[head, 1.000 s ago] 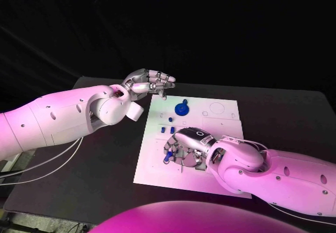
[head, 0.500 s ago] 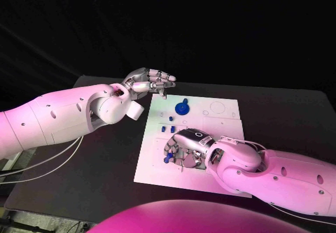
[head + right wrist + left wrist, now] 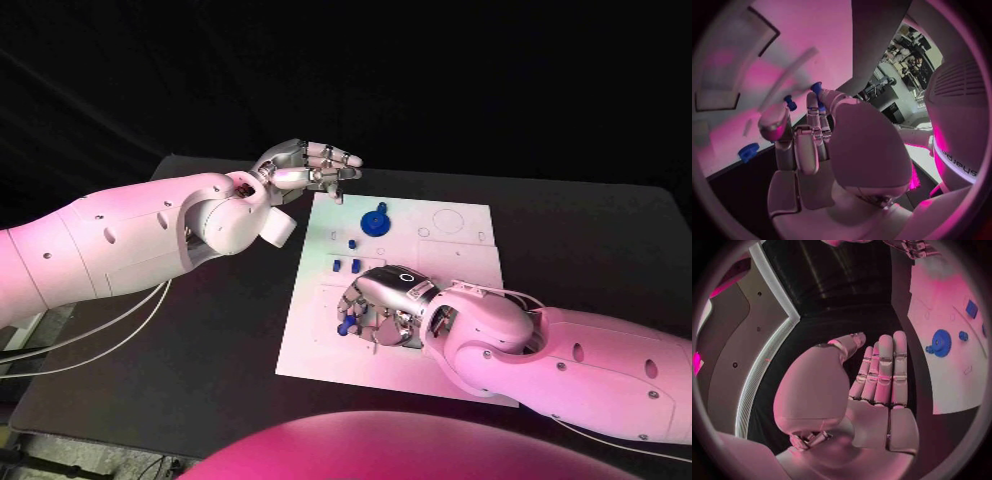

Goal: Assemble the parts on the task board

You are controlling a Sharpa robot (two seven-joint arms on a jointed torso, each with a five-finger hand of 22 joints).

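A black counter (image 3: 216,330) is seen under pink-violet light; behind its far edge only darkness is shown; past the near left corner a strip of pale floor (image 3: 43,455) is glimpsed; pale cables (image 3: 87,340) are draped over the counter's left side.

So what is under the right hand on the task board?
The right hand covers part of the task board; a small blue part shows at its fingertips. Whatever else lies beneath is covered.
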